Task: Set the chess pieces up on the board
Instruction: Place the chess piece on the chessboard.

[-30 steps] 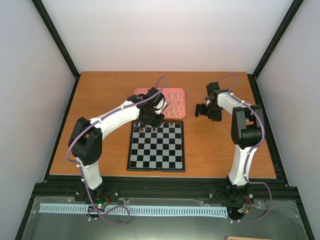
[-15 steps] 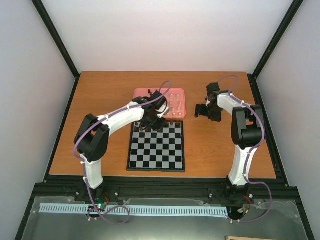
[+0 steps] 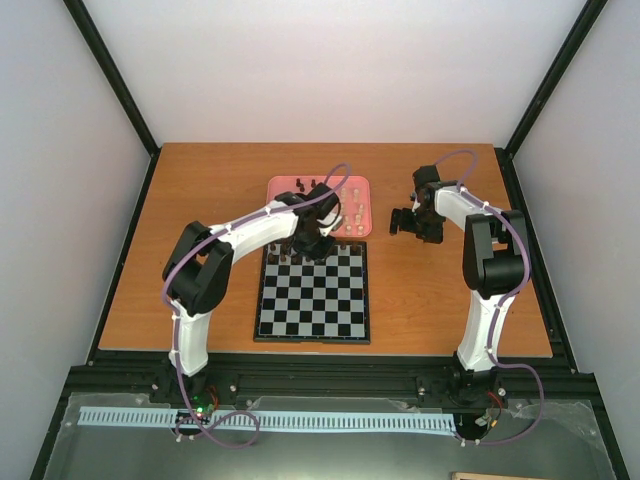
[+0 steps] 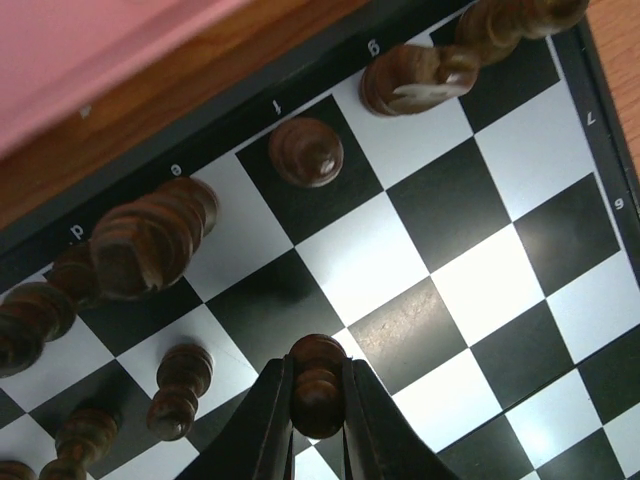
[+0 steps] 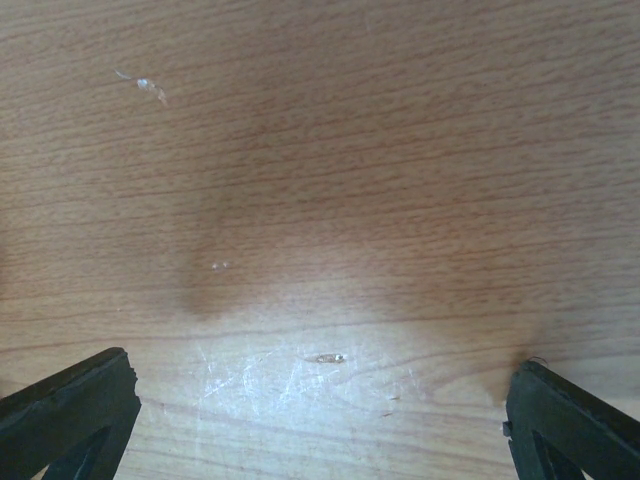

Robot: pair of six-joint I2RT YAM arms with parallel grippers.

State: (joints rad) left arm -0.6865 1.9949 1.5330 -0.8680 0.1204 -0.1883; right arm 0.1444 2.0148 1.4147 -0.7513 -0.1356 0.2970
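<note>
In the left wrist view my left gripper (image 4: pixel 318 368) is shut on a dark brown chess piece (image 4: pixel 318 392), held just above the board (image 4: pixel 470 290) near its second far row. Other dark chess pieces stand around it: one (image 4: pixel 305 150) on the far row, a taller one (image 4: pixel 150 240) to the left, and a small one (image 4: pixel 180 385) beside the fingers. From above, the left gripper (image 3: pixel 314 246) hovers over the board's (image 3: pixel 315 305) far edge. My right gripper (image 3: pixel 405 222) is open over bare wood, with its fingers (image 5: pixel 70 400) spread wide and nothing between them.
Just beyond the board lies a pink tray (image 3: pixel 285 188) with cream pieces (image 3: pixel 352 215) and a few dark ones (image 3: pixel 305 183) on it. The tray's edge (image 4: pixel 100 50) shows at the top of the left wrist view. Black rails frame the table.
The left arm's elbow has swung to the right, and its gripper has shifted slightly nearer over the board's far rows, still shut on the piece. The right arm has not moved.
</note>
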